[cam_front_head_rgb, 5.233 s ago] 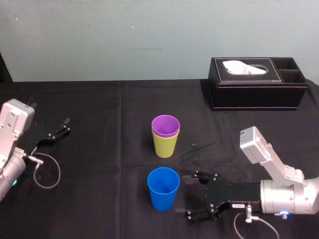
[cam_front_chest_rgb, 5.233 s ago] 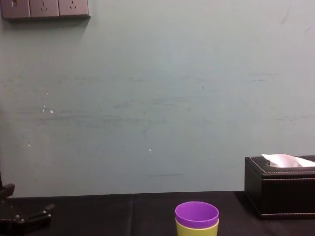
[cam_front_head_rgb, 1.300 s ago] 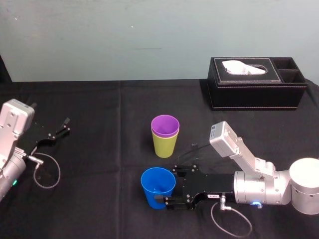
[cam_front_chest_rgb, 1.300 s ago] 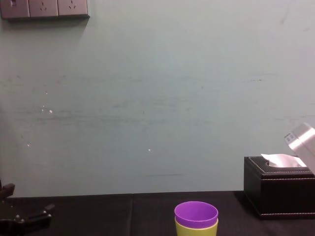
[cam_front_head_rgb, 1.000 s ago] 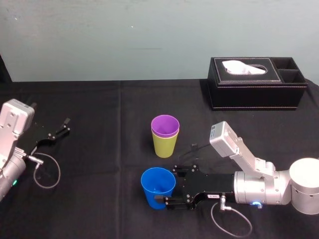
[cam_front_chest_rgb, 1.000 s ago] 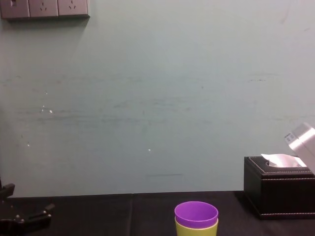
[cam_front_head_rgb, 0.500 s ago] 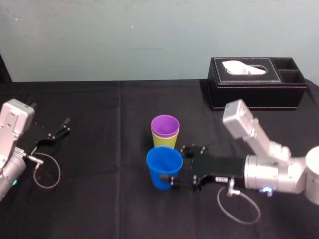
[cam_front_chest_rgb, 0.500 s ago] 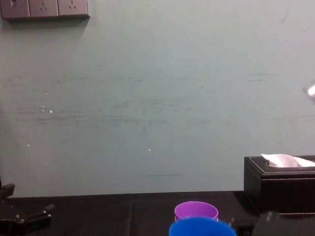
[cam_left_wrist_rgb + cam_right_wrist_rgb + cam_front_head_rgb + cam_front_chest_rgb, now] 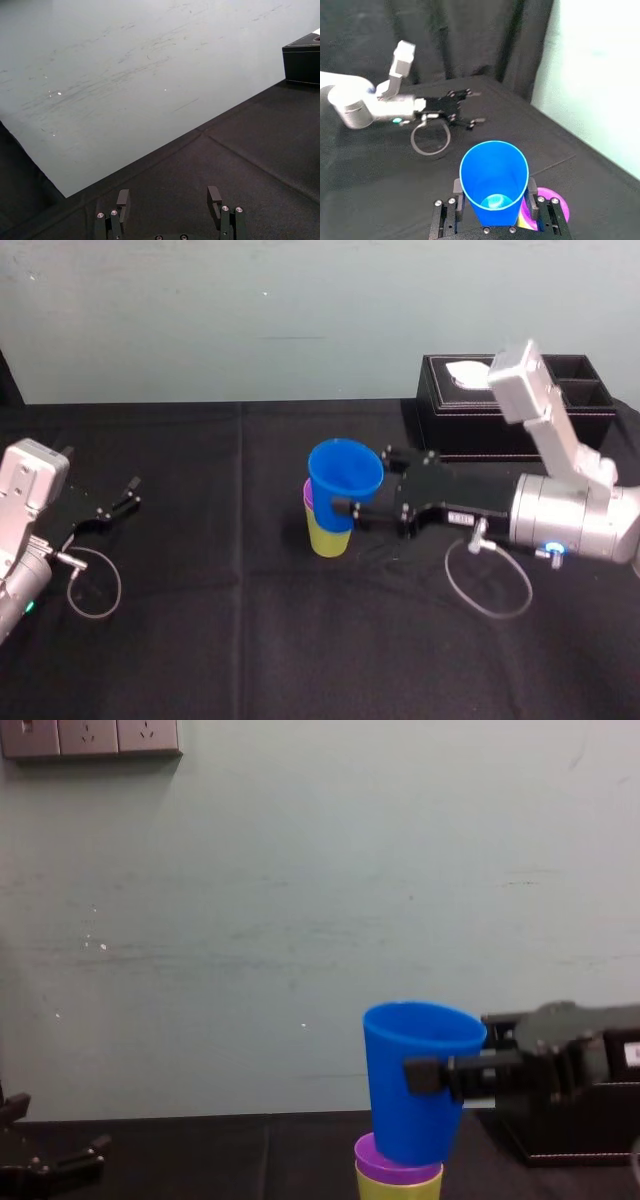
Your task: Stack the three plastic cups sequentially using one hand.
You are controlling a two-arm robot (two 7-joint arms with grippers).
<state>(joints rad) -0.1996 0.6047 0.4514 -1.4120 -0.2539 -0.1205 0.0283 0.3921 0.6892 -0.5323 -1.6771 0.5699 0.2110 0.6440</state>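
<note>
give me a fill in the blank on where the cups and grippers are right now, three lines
1. The right gripper holds the blue cup just ___ the purple cup.
2. The purple cup is nested ___ the lime cup.
3. The left gripper, parked over the table at the robot's left, is ___.
Missing words: above; inside; open.

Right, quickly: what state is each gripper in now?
Left gripper: open, holding nothing.
Right gripper: shut on the round blue plastic cup, above the purple cup nested in the yellow-green cup.
</note>
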